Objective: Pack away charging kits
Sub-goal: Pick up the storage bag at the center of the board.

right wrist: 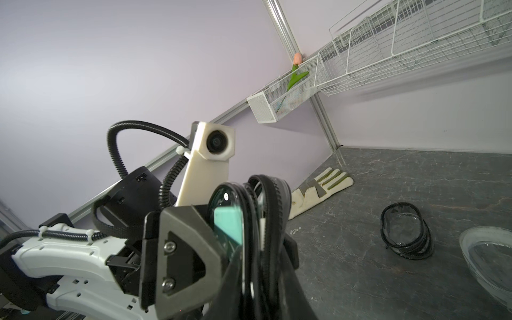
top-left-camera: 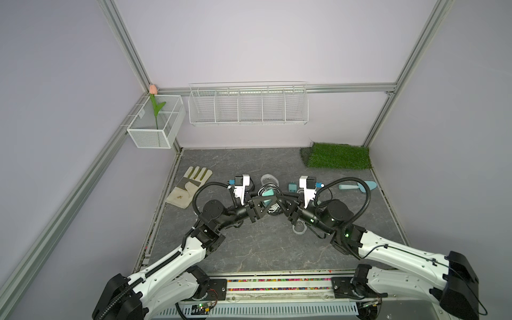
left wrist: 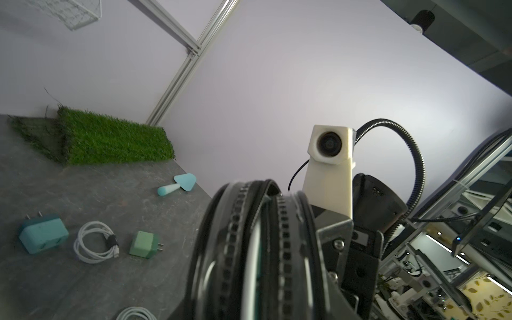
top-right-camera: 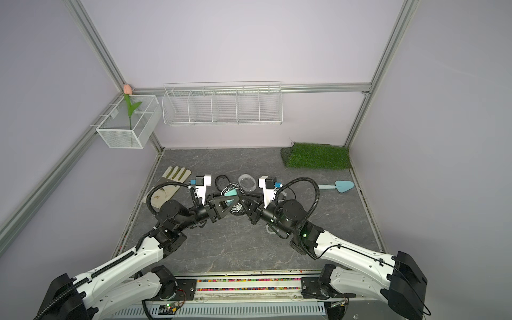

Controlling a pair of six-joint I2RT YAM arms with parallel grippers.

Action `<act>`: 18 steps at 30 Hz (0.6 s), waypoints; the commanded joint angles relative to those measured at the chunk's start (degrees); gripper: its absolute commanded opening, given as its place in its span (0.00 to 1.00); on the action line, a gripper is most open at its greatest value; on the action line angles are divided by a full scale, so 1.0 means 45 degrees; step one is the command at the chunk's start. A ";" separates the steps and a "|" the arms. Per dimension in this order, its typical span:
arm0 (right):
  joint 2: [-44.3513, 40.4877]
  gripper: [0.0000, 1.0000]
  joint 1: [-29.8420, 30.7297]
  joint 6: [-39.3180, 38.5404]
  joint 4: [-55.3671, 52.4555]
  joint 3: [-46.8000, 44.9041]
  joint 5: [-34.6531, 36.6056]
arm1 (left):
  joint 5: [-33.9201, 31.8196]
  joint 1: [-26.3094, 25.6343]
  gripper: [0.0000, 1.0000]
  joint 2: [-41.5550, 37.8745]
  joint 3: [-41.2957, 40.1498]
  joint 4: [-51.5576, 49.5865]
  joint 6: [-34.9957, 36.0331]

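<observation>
one black-rimmed case (right wrist: 274,191) is standing on edge, showing an enclosed teal adapter (right wrist: 228,224). an empty black-rimmed case (right wrist: 406,238) and a clear case (top-right-camera: 247,182) are lying on the counter (top-left-camera: 263,243). a coiled white cable (left wrist: 95,245) is lying between a loose teal adapter (left wrist: 43,234) and a green adapter (left wrist: 144,244).

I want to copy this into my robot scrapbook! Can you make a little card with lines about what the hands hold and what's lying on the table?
left hand: shut on black-rimmed clear oval case
right hand: shut on the same case
inside that case: teal cube plug adapter
loose on grey table: second teal plug adapter, green plug adapter, coiled white cable
other cases: second black-rimmed oval case, clear oval case, both apparently empty
other things: light-blue trowel, beige work glove
</observation>
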 commanded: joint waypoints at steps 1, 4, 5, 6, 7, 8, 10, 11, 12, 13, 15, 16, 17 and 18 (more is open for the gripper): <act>0.0174 0.08 0.0087 -0.0052 0.0062 0.0214 0.0030 | 0.0420 -0.0168 0.29 0.0029 0.0531 0.0682 -0.0104; 0.0157 0.09 0.0043 -0.0067 -0.0017 0.0146 0.0109 | 0.0170 -0.0173 0.26 -0.0088 0.0513 0.0464 -0.0023; 0.0157 0.10 0.0029 -0.0062 -0.0032 0.0116 0.0128 | 0.0121 -0.0169 0.26 -0.0154 0.0497 0.0419 0.0029; 0.0138 0.12 0.0017 -0.0062 -0.0048 0.0089 0.0110 | 0.0068 -0.0173 0.26 -0.0176 0.0483 0.0398 0.0032; 0.0115 0.15 0.0004 -0.0048 -0.0067 0.0072 0.0113 | 0.0020 -0.0173 0.25 -0.0183 0.0473 0.0377 0.0033; 0.0080 0.21 -0.0015 -0.0058 -0.0102 0.0056 0.0127 | -0.0017 -0.0166 0.22 -0.0219 0.0491 0.0324 0.0036; -0.0068 0.41 -0.0056 -0.0176 -0.0303 0.0047 0.0111 | -0.0050 -0.0163 0.18 -0.0231 0.0516 0.0218 0.0053; -0.0227 0.51 -0.0063 -0.0297 -0.0519 0.0029 0.0181 | -0.0105 -0.0144 0.14 -0.0279 0.0529 0.0107 0.0071; -0.0484 0.55 -0.0101 -0.0474 -0.0847 0.0011 0.0247 | -0.0236 -0.0153 0.11 -0.0363 0.0517 -0.0069 0.0089; -0.0759 0.57 -0.0103 -0.0635 -0.1189 -0.0035 0.0383 | -0.0352 -0.0117 0.10 -0.0459 0.0505 -0.0250 0.0108; -0.1528 0.63 -0.0166 -0.0973 -0.1892 -0.0235 0.0853 | -0.0737 -0.0042 0.06 -0.0743 0.0490 -0.0830 0.0210; -0.1894 0.65 -0.0189 -0.1115 -0.2255 -0.0329 0.1099 | -0.0918 -0.0020 0.05 -0.0854 0.0493 -0.1106 0.0289; -0.2322 0.68 -0.0184 -0.1303 -0.2662 -0.0455 0.1369 | -0.1083 -0.0017 0.05 -0.0988 0.0514 -0.1400 0.0352; -0.2749 0.71 -0.0206 -0.1525 -0.3004 -0.0598 0.1621 | -0.1251 0.0007 0.04 -0.1073 0.0532 -0.1602 0.0363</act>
